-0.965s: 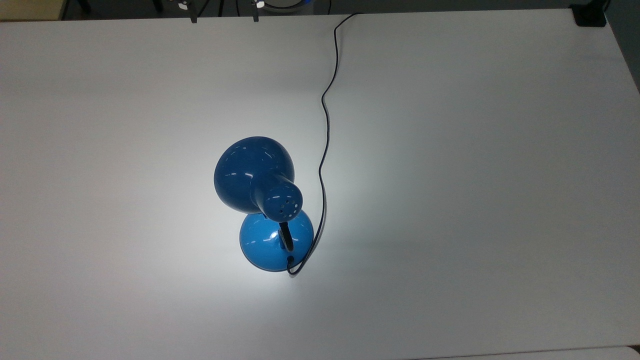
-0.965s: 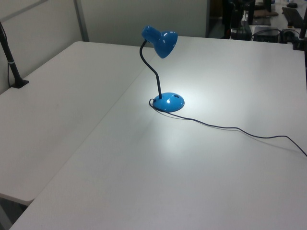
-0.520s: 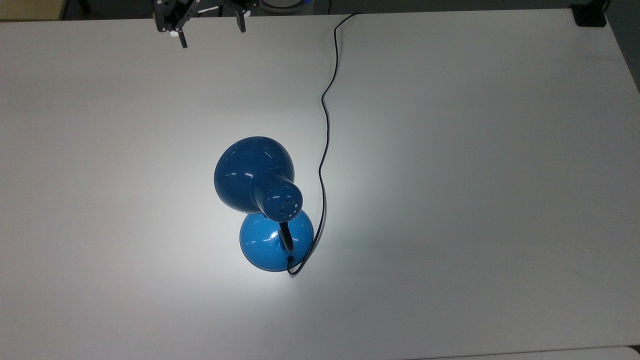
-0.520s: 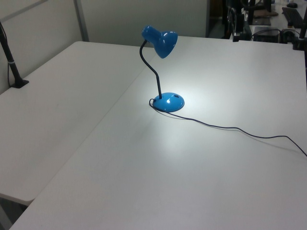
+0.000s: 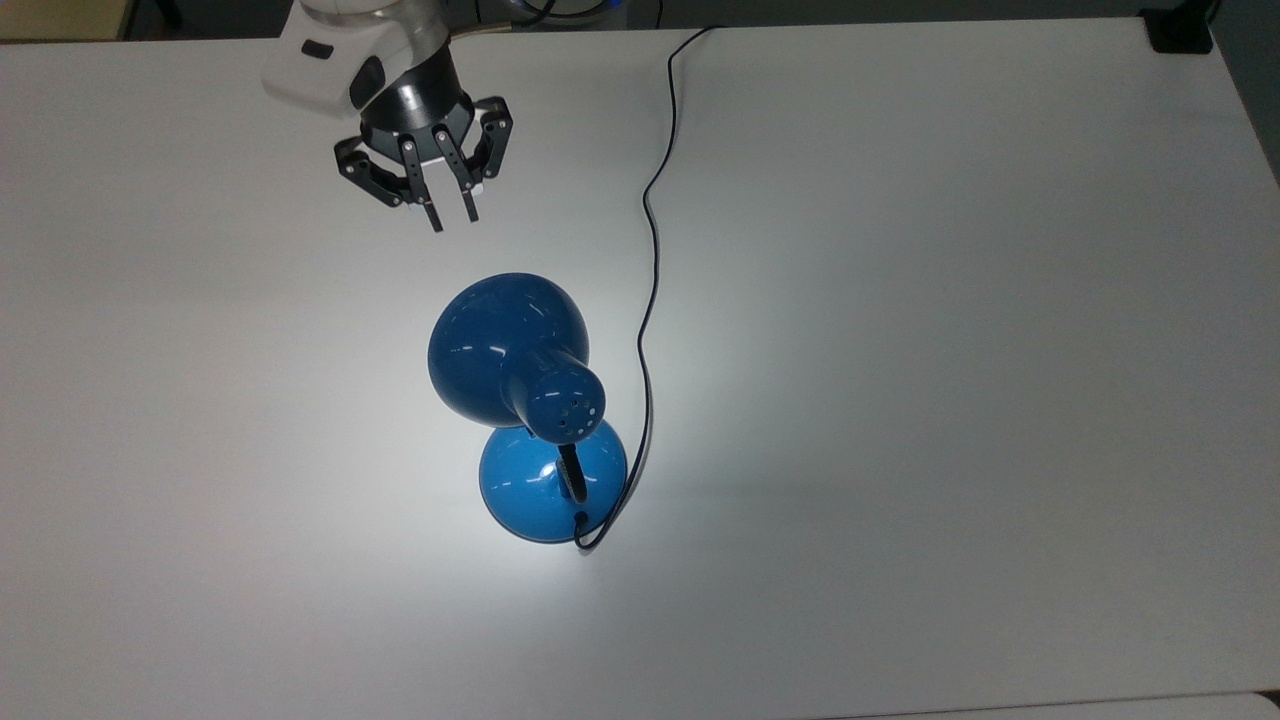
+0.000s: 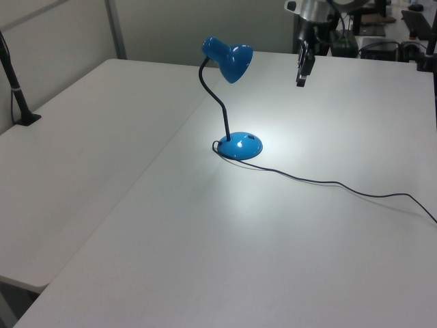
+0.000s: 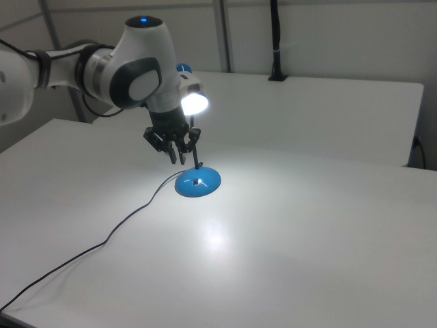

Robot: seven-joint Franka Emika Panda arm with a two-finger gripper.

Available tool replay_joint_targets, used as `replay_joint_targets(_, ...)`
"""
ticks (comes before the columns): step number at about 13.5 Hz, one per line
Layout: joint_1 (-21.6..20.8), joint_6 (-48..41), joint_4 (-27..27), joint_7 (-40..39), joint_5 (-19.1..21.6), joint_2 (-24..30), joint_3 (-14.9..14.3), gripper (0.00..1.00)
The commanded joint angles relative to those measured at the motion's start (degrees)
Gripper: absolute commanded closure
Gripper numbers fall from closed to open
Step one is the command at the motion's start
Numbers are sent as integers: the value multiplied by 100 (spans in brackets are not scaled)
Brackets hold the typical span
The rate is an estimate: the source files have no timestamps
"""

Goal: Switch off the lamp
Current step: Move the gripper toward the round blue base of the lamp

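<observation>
Currently, the scene reads as follows.

Lamp (image 5: 515,350): blue and glossy, standing upright near the middle of the white table (image 5: 950,350), and lit, with a bright pool of light on the tabletop around its base.

Shade (image 6: 229,58): bell-shaped, with small vent holes in its narrow cap; in the top view it hides part of the base below it, and in the right view its glowing mouth shows beside the arm.

Base (image 7: 197,182): round and domed, flat on the table, with a small switch on its top in the right view.

Neck (image 6: 217,102): black and flexible, rising from the base in a curve to the shade.

Cord (image 5: 652,230): thin and black, leaving the base's edge, looping close beside it, then winding across the table to the far edge at the top view's top.

Gripper (image 5: 451,219): pointing down, above the table and apart from the lamp; in the top view it is just beyond the shade's wide rim, toward the top view's upper left.

Jaws: the two fingers (image 5: 433,217) stand a small gap apart, nearly closed, with nothing between them.

Arm (image 7: 113,68): white with dark joints, reaching in from the right view's left.

Second table (image 6: 82,137): white, butted against the first along a seam on the left view's left.
</observation>
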State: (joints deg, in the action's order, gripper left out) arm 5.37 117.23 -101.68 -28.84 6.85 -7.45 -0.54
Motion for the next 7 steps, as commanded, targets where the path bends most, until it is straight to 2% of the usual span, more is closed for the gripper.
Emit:
replay_joint_targets(1,-18,869,-255,-77,211,-309,-7,100)
replay_joint_targets(3,-36,1519,-343,-69,351,-686,10,100)
replay_joint_targets(7,-80,2539,-387,-69,1097,-1144,106,100)
